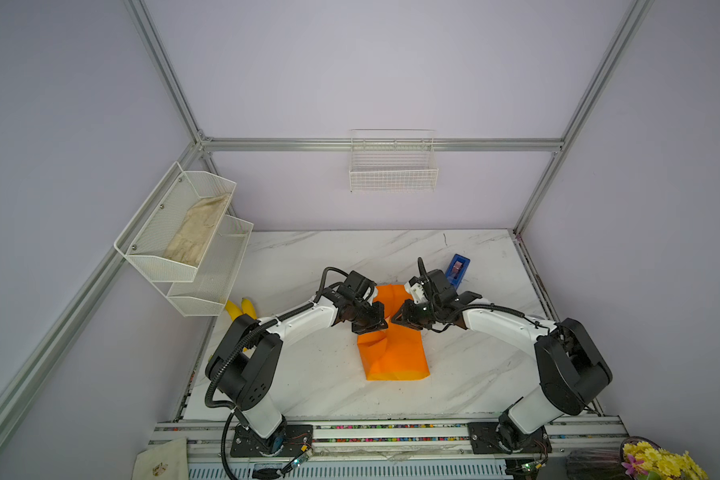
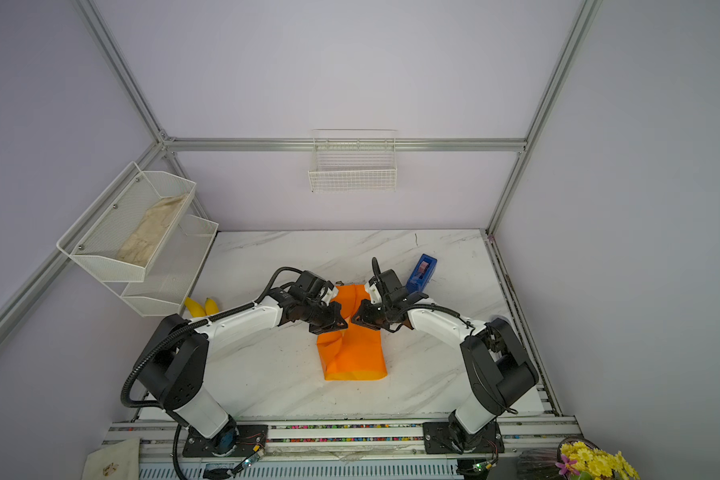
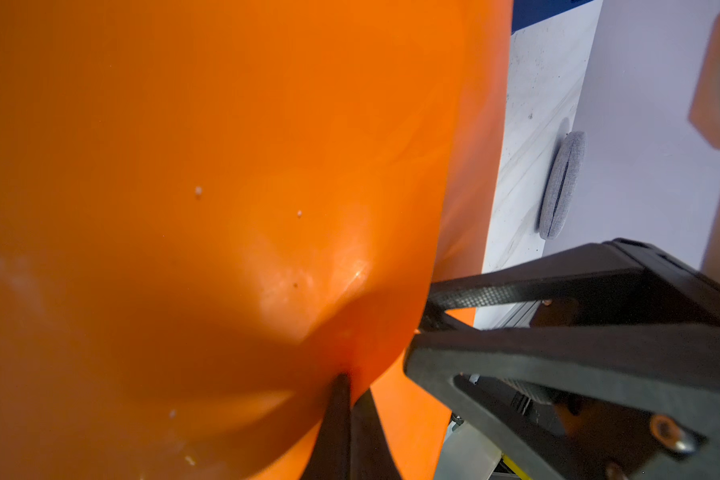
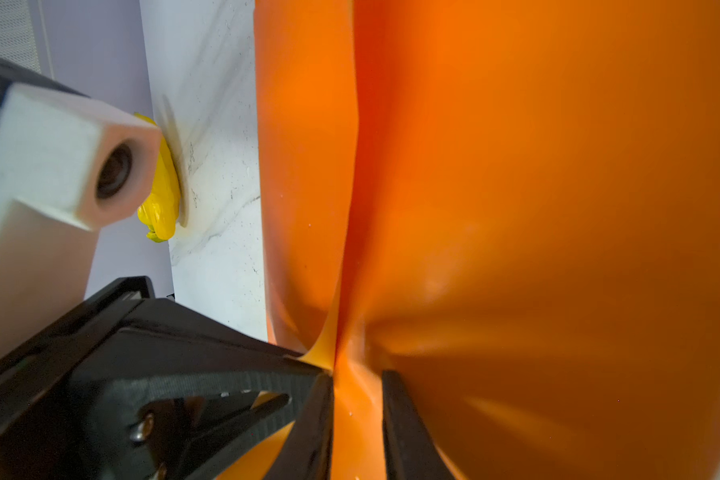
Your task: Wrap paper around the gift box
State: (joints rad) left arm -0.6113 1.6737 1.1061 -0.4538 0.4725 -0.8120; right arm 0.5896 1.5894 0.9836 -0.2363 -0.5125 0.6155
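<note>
So the paper [image 1: 395, 357] sits mid-worktop [image 1: 308, 374] in both top views, with its long axis running up-down in frame. It goes from just below the blue tape dispenser [image 1: 457, 270] toward the bottom rail.

Both sets of jaws come at it sideways. The left arm [image 1: 304, 322] reaches in from frame left and the right arm [image 1: 495, 324] from frame right. They nearly meet tip to tip over the upper-middle of the sheet, so neither arm is really closer; the paper is sandwiched between them.

The left jaws are clamped right down on a pinch of paper. The right jaws are parted a little, with orange showing through the gap between the tips.

I can't see the gift box in any view. My guess is it's under the sheet, since the lower half [image 2: 354, 357] drapes kind of boxy.

The next move probably hinges on pulling that pinch across the short axis, so both arms need to stay level.

The top views give the whole layout, plus the dispenser sitting nearer the right arm, but the arms hide the pinch. The wrist views show the jaws. The left wrist view has a blunt bump pushing through the paper [image 3: 308, 299], though I can't tell if it's a box corner or just a crease. The right wrist view also catches something yellow [image 4: 161, 187] at the worktop edge.
</note>
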